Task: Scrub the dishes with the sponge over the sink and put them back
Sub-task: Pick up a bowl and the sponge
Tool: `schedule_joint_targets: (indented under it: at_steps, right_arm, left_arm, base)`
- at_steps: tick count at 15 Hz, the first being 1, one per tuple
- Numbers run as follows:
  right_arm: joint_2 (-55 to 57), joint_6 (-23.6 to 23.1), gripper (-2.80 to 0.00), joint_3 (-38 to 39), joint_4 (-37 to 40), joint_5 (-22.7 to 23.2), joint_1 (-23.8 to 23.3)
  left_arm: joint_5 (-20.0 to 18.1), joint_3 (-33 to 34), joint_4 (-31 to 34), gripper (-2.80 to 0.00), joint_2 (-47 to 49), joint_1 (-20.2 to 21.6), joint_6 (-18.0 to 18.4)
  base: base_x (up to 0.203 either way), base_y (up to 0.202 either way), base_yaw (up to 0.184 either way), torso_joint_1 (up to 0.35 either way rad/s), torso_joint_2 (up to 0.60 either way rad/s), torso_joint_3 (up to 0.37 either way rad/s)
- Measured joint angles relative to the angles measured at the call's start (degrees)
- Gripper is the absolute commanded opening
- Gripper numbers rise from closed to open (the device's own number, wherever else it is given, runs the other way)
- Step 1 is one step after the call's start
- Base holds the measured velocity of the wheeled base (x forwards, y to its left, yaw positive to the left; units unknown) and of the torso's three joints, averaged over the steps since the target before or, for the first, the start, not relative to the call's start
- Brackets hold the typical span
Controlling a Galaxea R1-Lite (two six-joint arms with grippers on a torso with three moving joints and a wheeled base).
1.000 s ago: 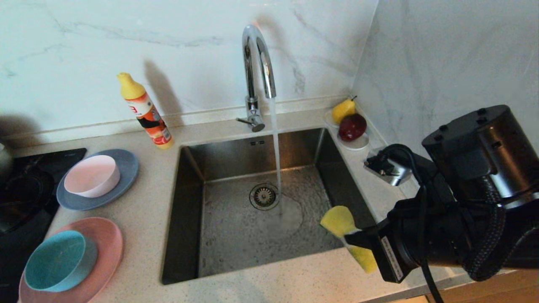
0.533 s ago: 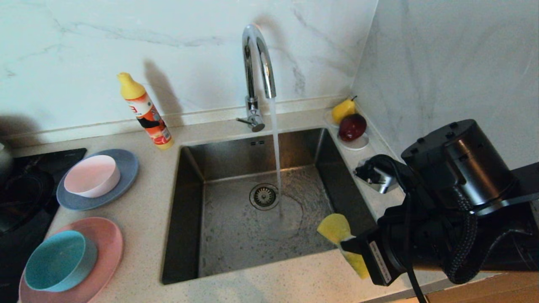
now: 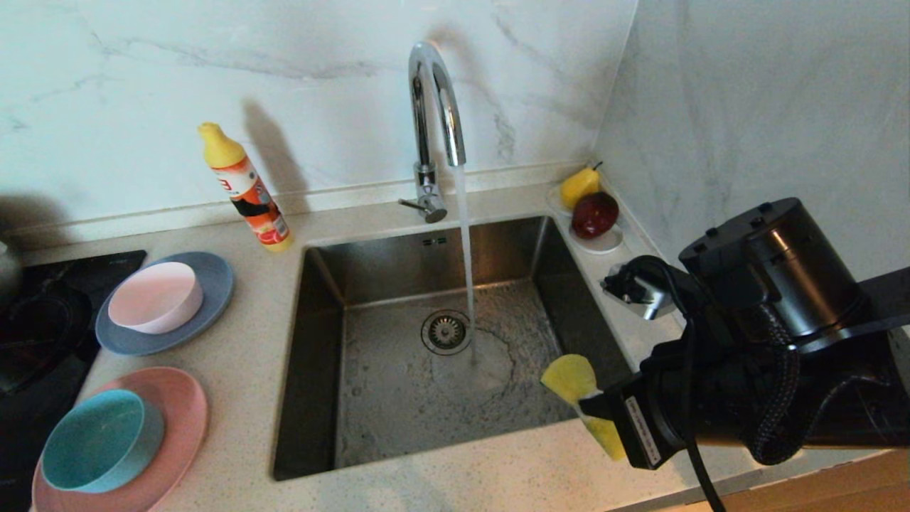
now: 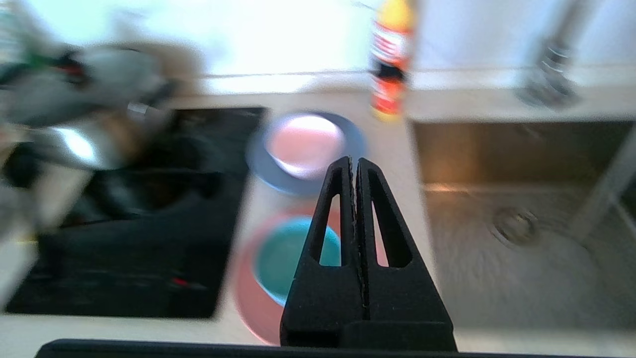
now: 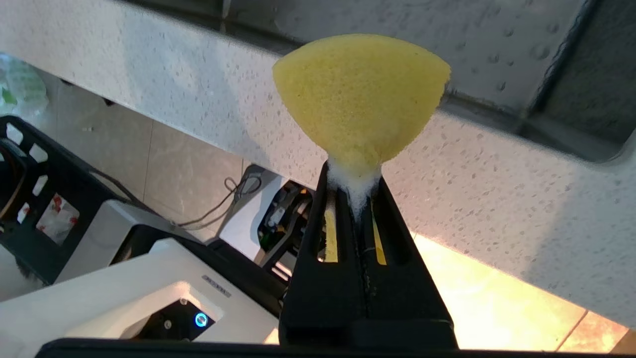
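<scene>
One big steel sink (image 3: 398, 398) fills the middle of the head view, and water is pouring from the chrome faucet (image 3: 434, 92) straight down beside the round strainer drain (image 3: 446, 331). Around it spreads the speckled countertop (image 3: 249, 355), with a black cooktop (image 3: 43, 313) at the left edge. The right arm comes in large from the lower right of the frame. Its right gripper (image 3: 593, 409) sits over the sink's near right corner, jaws clamped hard on the yellow sponge (image 3: 572, 377). In the right wrist view the sponge (image 5: 360, 94) fans out past the fingertips, white foam squeezed out at the pinch.

Over on the left of the head view, the dishes wait in two stacks. The blue-grey plate (image 3: 213, 299) carries the pale pink-white bowl (image 3: 155, 297). Below it, lower left, the pink plate (image 3: 181, 419) carries the teal bowl (image 3: 99, 441).

The left gripper (image 4: 356, 169) shows only in its own wrist view, fingers pressed together on nothing, hanging above those two stacks.

Smaller items now: an orange dish soap bottle (image 3: 245, 192) stands upper left of the sink. A small white saucer (image 3: 601, 245) at the sink's upper right corner holds a red apple (image 3: 594, 215) and a yellow pear (image 3: 579, 186), the two touching.
</scene>
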Motion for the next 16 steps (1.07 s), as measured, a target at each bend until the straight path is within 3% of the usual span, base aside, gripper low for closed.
schedule_joint_targets:
  at_steps: [4, 8, 10, 12, 16]
  right_arm:
    - [0.0, -0.1, -2.80, -1.9, 0.7, 0.0, -0.4]
    - [0.6, -0.1, -2.80, -2.8, 1.0, 0.0, -0.5]
    - [0.9, -0.1, -2.80, -3.1, 1.1, 0.0, -0.5]
    - [1.1, -0.2, -2.80, -3.4, 1.1, 0.0, -0.5]
    - [1.4, -0.5, -2.80, -3.8, 1.1, 0.0, -0.5]
  left_arm:
    - [9.6, -13.9, 1.3, -2.80, 18.3, 0.2, 0.3]
    - [11.4, -29.1, 8.8, -2.80, 36.4, 3.1, 0.8]
    - [8.8, -37.2, 12.1, -2.80, 44.4, 7.0, 0.9]
    - [3.6, -43.9, 15.9, -2.80, 50.8, 13.6, 0.7]
    - [-14.0, -50.5, 22.8, -2.80, 59.7, 29.9, -1.6]
  base:
    - [0.000, 0.000, 0.000, 0.000, 0.00, 0.000]
    - [0.000, 0.000, 0.000, 0.000, 0.00, 0.000]
    - [0.000, 0.000, 0.000, 0.000, 0.00, 0.000]
    - [0.000, 0.000, 0.000, 0.000, 0.00, 0.000]
    - [0.000, 0.000, 0.000, 0.000, 0.00, 0.000]
